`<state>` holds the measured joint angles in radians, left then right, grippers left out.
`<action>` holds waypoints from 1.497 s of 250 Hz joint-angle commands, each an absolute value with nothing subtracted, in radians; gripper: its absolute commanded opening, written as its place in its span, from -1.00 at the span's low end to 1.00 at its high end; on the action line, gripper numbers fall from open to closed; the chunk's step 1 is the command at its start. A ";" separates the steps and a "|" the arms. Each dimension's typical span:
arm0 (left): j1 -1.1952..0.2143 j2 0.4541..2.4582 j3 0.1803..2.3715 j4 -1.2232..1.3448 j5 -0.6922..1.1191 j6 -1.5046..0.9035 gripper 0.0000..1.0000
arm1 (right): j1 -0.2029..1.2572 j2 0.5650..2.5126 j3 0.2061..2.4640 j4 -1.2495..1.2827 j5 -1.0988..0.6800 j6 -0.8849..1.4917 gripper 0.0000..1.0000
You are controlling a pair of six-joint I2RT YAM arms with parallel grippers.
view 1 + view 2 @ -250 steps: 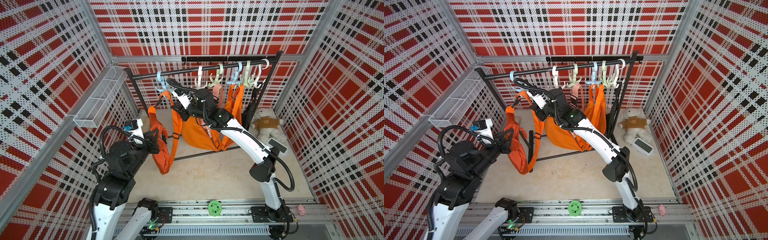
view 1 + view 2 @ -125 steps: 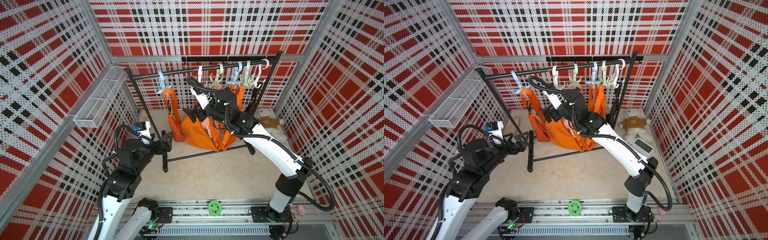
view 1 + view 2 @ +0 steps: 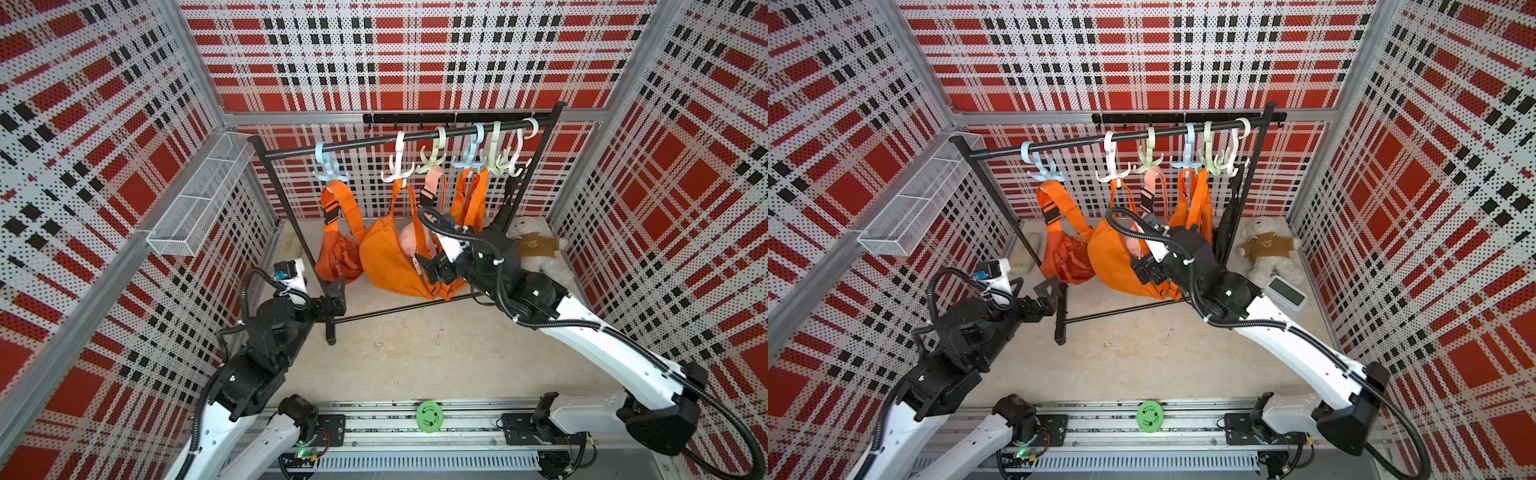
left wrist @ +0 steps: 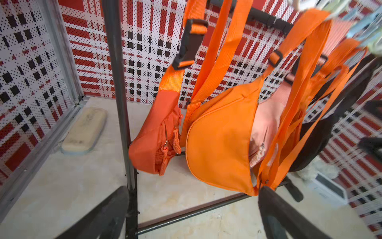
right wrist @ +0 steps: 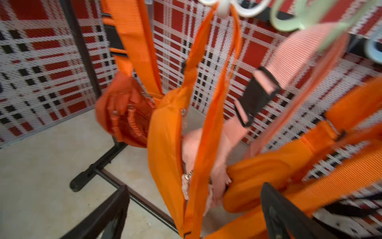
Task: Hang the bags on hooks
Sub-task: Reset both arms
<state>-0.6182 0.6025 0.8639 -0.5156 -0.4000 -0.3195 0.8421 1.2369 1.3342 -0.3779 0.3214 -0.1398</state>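
Left claw (image 3: 1036,289) and right claw (image 3: 430,266) now gape empty; bag (image 3: 338,259) hangs from blue hook (image 3: 330,168).

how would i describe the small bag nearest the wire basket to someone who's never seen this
Follow the black clothes rail at the back to its end nearest the white wire basket. A pale blue hook hangs there alone, with the small bag under it. It is a darker, crinkled orange with knotted zip pulls, unlike the bigger bag beside it, smooth and bright orange.
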 commanded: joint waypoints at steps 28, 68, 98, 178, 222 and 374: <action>-1.064 0.772 0.710 -0.172 -1.224 -0.032 0.99 | 0.790 1.040 1.075 -0.334 0.759 -0.026 1.00; -1.032 0.860 0.647 -0.109 -1.234 -0.076 0.99 | 0.739 0.922 0.876 -0.359 0.901 0.079 1.00; -1.000 0.869 0.587 -0.071 -1.291 -0.092 1.00 | 0.738 0.837 0.686 -0.247 0.993 0.051 1.00; -0.893 0.793 0.433 -0.032 -1.378 -0.096 0.99 | 0.736 0.768 0.344 0.042 1.127 -0.059 1.00; -0.821 0.760 0.367 0.025 -1.345 -0.058 0.98 | 0.729 0.831 0.269 0.161 1.128 -0.081 1.00; -0.660 0.702 0.206 0.118 -1.247 -0.089 0.95 | 0.568 1.000 0.124 0.748 1.020 -0.222 1.00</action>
